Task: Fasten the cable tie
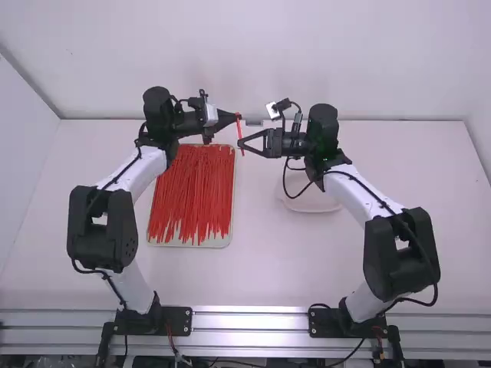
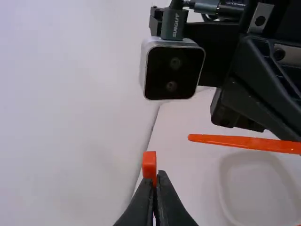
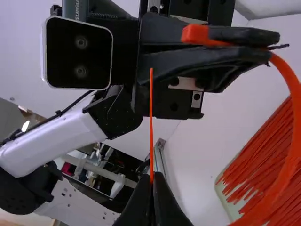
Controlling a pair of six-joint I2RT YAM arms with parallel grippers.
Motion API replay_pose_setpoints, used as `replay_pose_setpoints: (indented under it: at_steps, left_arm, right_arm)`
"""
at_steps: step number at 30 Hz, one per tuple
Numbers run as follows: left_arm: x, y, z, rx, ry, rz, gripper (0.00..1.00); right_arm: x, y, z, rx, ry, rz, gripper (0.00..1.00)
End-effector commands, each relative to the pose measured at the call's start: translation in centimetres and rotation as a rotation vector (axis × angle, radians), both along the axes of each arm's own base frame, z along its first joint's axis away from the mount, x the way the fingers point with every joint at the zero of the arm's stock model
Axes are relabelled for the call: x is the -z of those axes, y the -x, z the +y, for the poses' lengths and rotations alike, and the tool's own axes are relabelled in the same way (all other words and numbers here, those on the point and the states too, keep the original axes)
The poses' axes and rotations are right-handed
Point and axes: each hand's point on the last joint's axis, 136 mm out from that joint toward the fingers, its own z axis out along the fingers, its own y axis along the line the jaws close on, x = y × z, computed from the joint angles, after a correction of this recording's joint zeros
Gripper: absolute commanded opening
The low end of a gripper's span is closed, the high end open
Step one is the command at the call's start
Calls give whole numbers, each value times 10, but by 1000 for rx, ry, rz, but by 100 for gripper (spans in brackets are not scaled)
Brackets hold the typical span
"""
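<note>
High view showed the job about half done, I think. One cable tie [image 1: 240,136] was up in the air between the two arms, above the tabletop [image 1: 307,261] and past the far end of the tray [image 1: 188,244]. The left tool [image 1: 235,117] was pressed together on the tie's head [image 2: 149,162], a small orange block with square sides. The right tool [image 1: 244,143] was pressed together on the tail [image 3: 151,117], a very thin, flat orange strip. In the right wrist view the tie bent round in a big smooth curve from the head to the tail, so it looked like soft, bendy plastic. The tail tip was near the head but was not in it yet. I think what was left was to poke the tip into the little hole in the head and pull it tight. Both tools were black and hard, with long thin tips that came to a point. The tray was pale and flat with round corners. It held a pile of ties [image 1: 192,192], all thin, straight and orange-red, lying side by side. A white bowl [image 1: 307,204] sat under the right arm, and it looked low, smooth and round at the corners.
</note>
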Motion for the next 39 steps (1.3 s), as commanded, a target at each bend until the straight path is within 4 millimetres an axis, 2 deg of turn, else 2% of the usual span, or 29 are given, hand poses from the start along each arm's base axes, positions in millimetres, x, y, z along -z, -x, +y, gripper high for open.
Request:
replay_pose_setpoints:
  at_steps: [1, 11, 15, 33, 39]
  left_arm:
    - [-3, 4, -1, 19, 2, -18, 2]
    - [-5, 5, -2, 25, 5, -30, 2]
    - [-8, 14, -4, 75, 4, -54, 2]
    - [-12, 8, -8, 36, 9, -79, 2]
    - [-14, 13, -14, 62, 16, -74, 2]
  right_arm:
    - [-7, -3, 0, -6, -8, -10, 0]
    - [-7, -7, -5, 11, -7, -11, 0]
    - [-6, -11, -5, 32, -6, -11, 0]
    - [-7, -10, -3, 34, -6, -16, 0]
    - [-7, -9, -1, 31, -6, -16, 0]
